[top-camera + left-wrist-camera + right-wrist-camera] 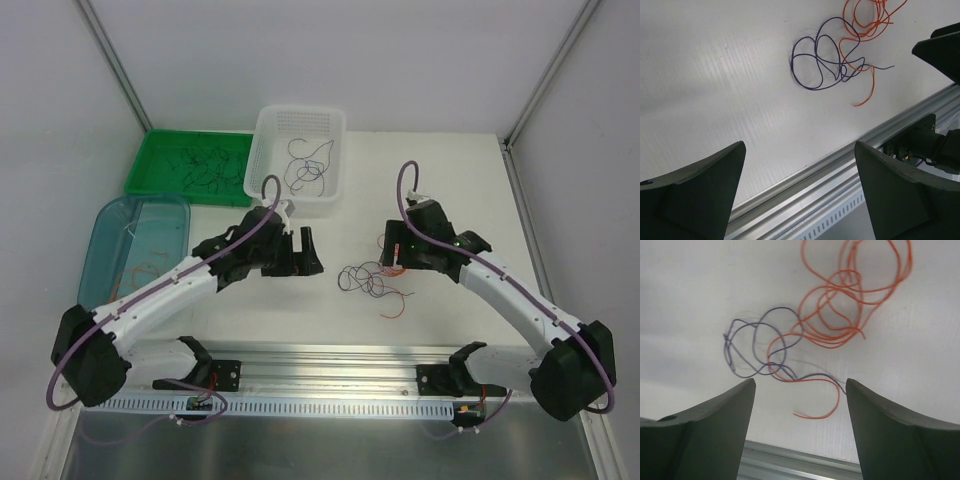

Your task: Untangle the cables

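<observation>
The white table (450, 200) carries two bins along its far side and one at its left edge. A translucent blue plastic tub (105, 225) sits at 9 o'clock with orange strands inside. A flat green plastic tray (160, 150) at 11 o'clock holds dark ones. A white perforated plastic basket (270, 130) at 12 o'clock holds a few more.

The left gripper (800, 150) hangs over bare table with its fingers wide apart and nothing between them. The right gripper (801, 382) is likewise spread and empty, poised just above the tangle.

The tangle of thin curly cables (372, 280) lies loose on the table at about 4 o'clock from centre, between the two grippers and nearer the right one. In it a dark purple looped wire (817, 65) is crossed by an orange coiled wire (840, 315).

These strands look feather-light, springy and slick, so they will likely drag one another and slip from a loose pinch. The best holds seem to be the purple loop's outer 9 o'clock edge and the orange coil at 1 o'clock, away from the crossings.
</observation>
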You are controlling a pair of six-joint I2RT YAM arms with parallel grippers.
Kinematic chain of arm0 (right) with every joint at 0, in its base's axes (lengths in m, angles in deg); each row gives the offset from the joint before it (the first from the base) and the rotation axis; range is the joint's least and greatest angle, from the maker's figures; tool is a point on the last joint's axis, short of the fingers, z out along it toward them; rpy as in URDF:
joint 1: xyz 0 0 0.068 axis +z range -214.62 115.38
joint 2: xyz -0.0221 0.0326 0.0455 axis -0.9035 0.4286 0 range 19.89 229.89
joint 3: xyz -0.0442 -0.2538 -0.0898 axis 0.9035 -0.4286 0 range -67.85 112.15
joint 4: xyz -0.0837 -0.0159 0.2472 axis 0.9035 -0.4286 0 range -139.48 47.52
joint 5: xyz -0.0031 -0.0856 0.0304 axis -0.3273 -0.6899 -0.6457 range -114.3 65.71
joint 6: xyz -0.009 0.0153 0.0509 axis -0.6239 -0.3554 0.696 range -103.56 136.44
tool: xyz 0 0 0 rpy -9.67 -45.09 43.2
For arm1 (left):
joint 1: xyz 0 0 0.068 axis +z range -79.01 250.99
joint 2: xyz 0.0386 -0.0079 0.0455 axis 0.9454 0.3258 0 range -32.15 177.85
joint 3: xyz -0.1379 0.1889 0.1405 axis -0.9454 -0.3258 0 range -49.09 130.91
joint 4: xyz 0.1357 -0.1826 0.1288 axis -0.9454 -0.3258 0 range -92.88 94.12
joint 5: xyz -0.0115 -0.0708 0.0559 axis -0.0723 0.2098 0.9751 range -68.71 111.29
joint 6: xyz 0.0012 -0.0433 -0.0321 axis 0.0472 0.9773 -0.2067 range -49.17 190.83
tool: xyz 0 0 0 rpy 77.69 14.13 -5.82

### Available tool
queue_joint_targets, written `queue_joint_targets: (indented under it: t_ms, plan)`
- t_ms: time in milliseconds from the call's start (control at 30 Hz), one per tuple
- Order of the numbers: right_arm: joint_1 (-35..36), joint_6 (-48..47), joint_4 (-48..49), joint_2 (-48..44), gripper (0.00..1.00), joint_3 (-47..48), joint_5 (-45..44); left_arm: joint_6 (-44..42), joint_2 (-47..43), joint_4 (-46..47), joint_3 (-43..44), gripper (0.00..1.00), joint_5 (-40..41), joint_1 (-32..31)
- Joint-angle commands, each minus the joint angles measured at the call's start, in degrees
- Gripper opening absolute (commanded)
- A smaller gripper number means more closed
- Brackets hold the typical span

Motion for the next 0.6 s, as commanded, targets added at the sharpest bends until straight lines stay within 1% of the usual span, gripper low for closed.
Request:
queue_joint_targets:
  t_ms: [0,33,100,133,267,400,433,533,567]
  plan:
    - [-5.8,-1.0,-1.3,-1.2,0.77,-3.2,1.0,3.7,7.3,3.9,6.0,0.91,5.3,-4.0]
    - [-6.6,-1.1,-0.4,-1.5,0.76,-3.7,1.9,4.1,11.2,4.2,7.1,0.90,7.4,-6.5]
    - [-8.3,-1.0,0.9,-1.5,0.76,-5.0,2.4,5.0,15.1,4.7,10.4,0.86,9.6,-8.6]
    - [-8.6,-0.9,2.2,-1.3,0.76,-5.4,2.9,5.4,19.0,4.8,11.4,0.85,10.5,-9.9]
    - [-9.3,-0.6,5.5,0.0,0.76,-5.8,3.5,7.6,27.0,5.2,16.6,0.77,13.5,-12.0]
    - [-9.6,0.1,8.6,2.3,0.76,-6.1,3.5,7.9,33.3,5.2,20.3,0.70,14.2,-13.5]
    - [-9.7,0.3,9.5,3.9,0.76,-6.0,3.7,8.0,35.4,5.1,20.8,0.65,14.2,-13.8]
    - [-10.1,1.0,11.5,6.3,0.75,-5.7,4.4,8.6,38.6,5.1,21.6,0.57,14.1,-14.0]
    - [-10.0,1.2,12.0,7.7,0.75,-5.6,4.5,8.9,39.1,5.1,21.6,0.51,14.1,-14.1]
